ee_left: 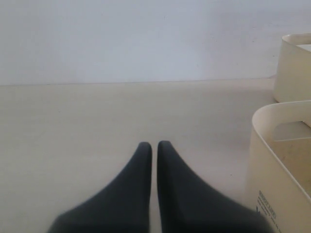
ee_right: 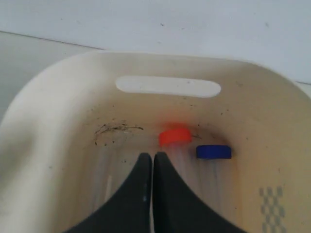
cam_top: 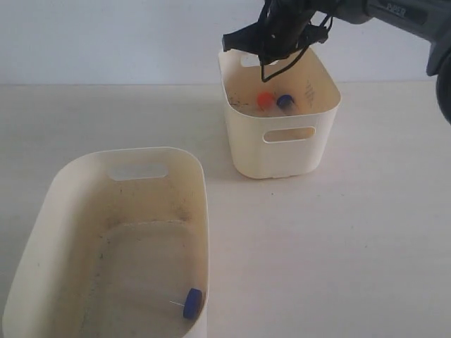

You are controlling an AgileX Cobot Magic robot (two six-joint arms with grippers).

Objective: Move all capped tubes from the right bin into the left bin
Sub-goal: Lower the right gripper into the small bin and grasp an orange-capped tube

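Cream right bin (cam_top: pixel 282 158); cream left bin (cam_top: pixel 70 211), dark-specked; orange-red cap (cam_top: pixel 265 100); dark blue cap (cam_top: pixel 285 101); black left hand (ee_left: pixel 154 145), right hand (ee_right: pixel 153 158).

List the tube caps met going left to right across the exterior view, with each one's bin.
Blue-capped tube in the left bin → orange-capped tube → second blue-capped tube, these two side by side in the right bin.

Lab-style robot test setup. Plain pale counter (cam_top: pixel 338 239), blank white wall (cam_top: pixel 106 35) behind. Dark robot arm (cam_top: pixel 398 13) reaches in from upper right. Props on counter: two speckled cream plastic bins, left bin (cam_top: pixel 199 211) and right bin (cam_top: pixel 282 158), small capped tubes (cam_top: pixel 265 100) inside.
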